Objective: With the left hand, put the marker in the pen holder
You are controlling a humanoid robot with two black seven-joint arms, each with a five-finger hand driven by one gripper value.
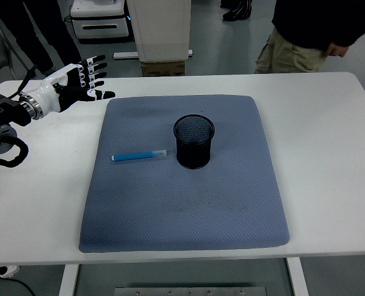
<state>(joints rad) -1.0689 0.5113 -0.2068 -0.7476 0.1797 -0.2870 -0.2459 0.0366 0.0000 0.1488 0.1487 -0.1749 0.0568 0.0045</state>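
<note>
The left hand (77, 81) is above the far-left tabletop (330, 142), fingers spread apart, holding nothing. The blue marker (139, 156) lies flat on the grey mat (182, 203), just left of the upright black mesh pen holder (194, 142), not touching it.

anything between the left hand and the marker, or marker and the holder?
Nothing visible. The left robot hand hovers open at the mat's far-left corner; bare mat lies between it and the blue marker. The marker's tip ends just left of the pen holder.
</note>
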